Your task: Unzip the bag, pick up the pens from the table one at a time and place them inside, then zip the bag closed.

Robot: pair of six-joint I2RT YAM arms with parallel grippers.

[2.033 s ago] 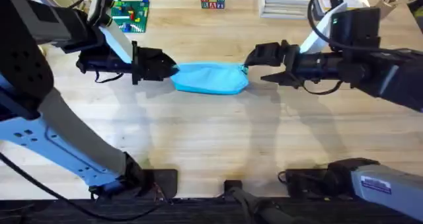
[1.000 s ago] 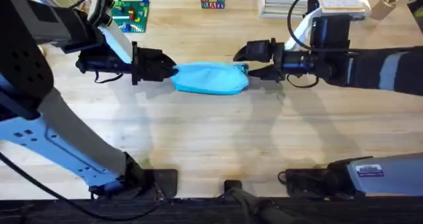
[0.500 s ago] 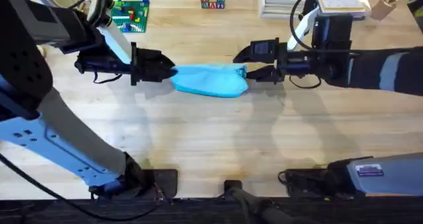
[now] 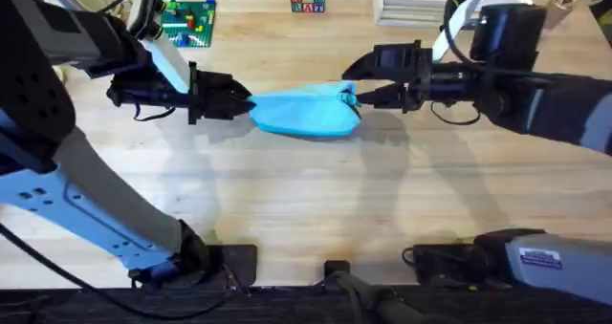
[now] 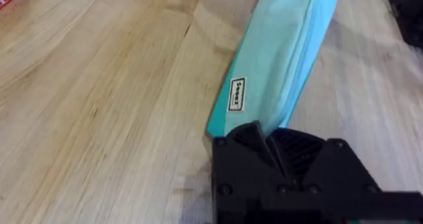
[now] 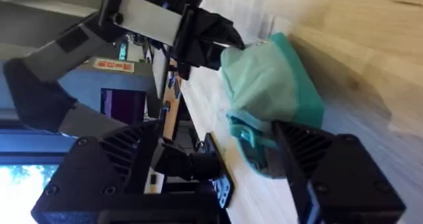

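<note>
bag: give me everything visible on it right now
The bag is a light blue soft fabric pouch, elongated, lying on the wooden table between both arms. A small white label with dark print sits on its side. The left gripper pinches one end; the right gripper is at the other end by the teal zipper pull. That end looks slightly raised and bunched.

table (image 4: 316,200): light wood | on it: bag (image 4: 306,112), toy bricks (image 4: 188,20), letter blocks (image 4: 307,0)
</note>
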